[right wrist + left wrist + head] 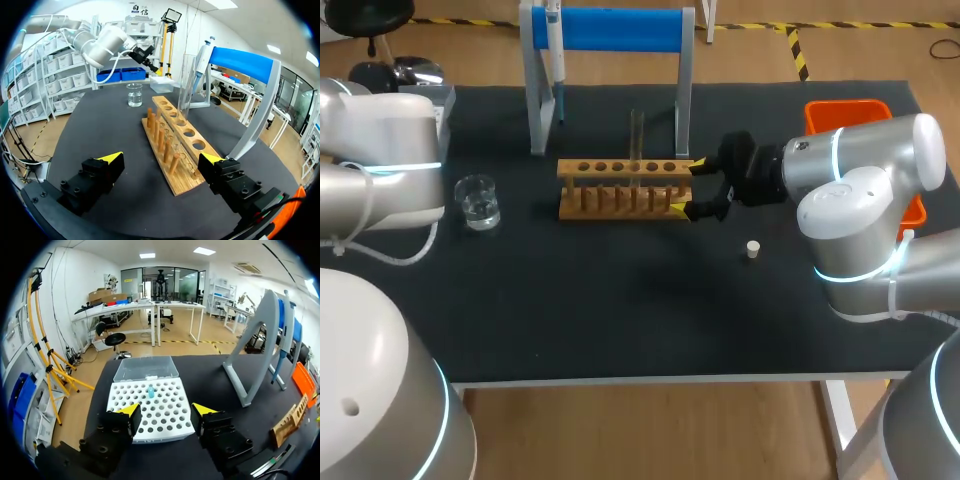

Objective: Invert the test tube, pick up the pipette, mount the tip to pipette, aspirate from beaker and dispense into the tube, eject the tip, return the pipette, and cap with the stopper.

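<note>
A wooden rack (625, 188) stands mid-table with a clear test tube (636, 135) upright in one of its holes. My right gripper (692, 186) is open, its yellow tips either side of the rack's right end; I cannot tell if they touch it. In the right wrist view the rack (175, 145) runs ahead from between the open fingers of the right gripper (162, 160), with the tube (186, 87) further along. The pipette (553, 40) hangs on the blue-barred stand (610, 30). My left gripper (166, 412) is open over a white tip box (150, 415) holding one blue tip (150, 391).
A glass beaker (478, 202) of clear liquid stands left of the rack. A small white stopper (753, 249) lies on the black mat to the rack's right. An orange bin (850, 115) sits at the far right behind my right arm. The tip box's clear lid (146, 368) lies beyond it.
</note>
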`<state>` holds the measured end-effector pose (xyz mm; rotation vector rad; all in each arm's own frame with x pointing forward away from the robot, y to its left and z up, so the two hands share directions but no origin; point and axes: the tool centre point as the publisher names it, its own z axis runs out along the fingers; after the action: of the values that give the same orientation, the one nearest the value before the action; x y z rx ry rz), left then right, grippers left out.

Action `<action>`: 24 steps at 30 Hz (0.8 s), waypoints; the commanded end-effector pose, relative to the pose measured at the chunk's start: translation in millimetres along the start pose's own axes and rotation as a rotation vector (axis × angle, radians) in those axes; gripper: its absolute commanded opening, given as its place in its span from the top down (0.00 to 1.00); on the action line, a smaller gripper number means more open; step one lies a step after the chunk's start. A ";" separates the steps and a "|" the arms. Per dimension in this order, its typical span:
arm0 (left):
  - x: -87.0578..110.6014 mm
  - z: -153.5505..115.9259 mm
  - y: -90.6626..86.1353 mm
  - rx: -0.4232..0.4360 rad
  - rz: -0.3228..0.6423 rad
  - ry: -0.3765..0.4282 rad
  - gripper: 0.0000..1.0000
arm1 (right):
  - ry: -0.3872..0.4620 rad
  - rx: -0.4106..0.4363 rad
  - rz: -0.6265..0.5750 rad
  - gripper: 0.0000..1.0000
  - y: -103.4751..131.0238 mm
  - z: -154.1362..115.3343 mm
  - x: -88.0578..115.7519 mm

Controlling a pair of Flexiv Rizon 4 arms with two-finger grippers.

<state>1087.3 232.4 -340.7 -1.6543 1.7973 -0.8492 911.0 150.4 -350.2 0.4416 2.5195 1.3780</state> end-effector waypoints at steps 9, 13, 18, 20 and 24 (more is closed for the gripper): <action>-3.7 16.6 -2.5 -0.004 -0.008 -0.004 0.53 | 0.002 -0.003 0.000 0.00 -0.9 -0.8 -0.4; -3.5 20.8 -3.4 -0.004 -0.011 -0.003 0.53 | 0.002 -0.003 0.000 0.00 -0.9 -0.8 -0.4; -3.9 26.4 -4.4 -0.006 -0.015 -0.003 0.52 | 0.002 -0.003 0.000 0.00 -0.9 -0.8 -0.4; -4.8 28.5 -4.9 -0.005 -0.018 -0.004 0.53 | 0.002 -0.003 0.000 0.00 -0.9 -0.8 -0.4; -6.9 31.4 -5.9 -0.004 -0.026 -0.008 0.54 | 0.002 -0.003 0.000 0.00 -0.9 -0.8 -0.4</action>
<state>1109.8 236.2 -352.4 -1.6841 1.7790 -0.8510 911.0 150.4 -350.2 0.4416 2.5195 1.3780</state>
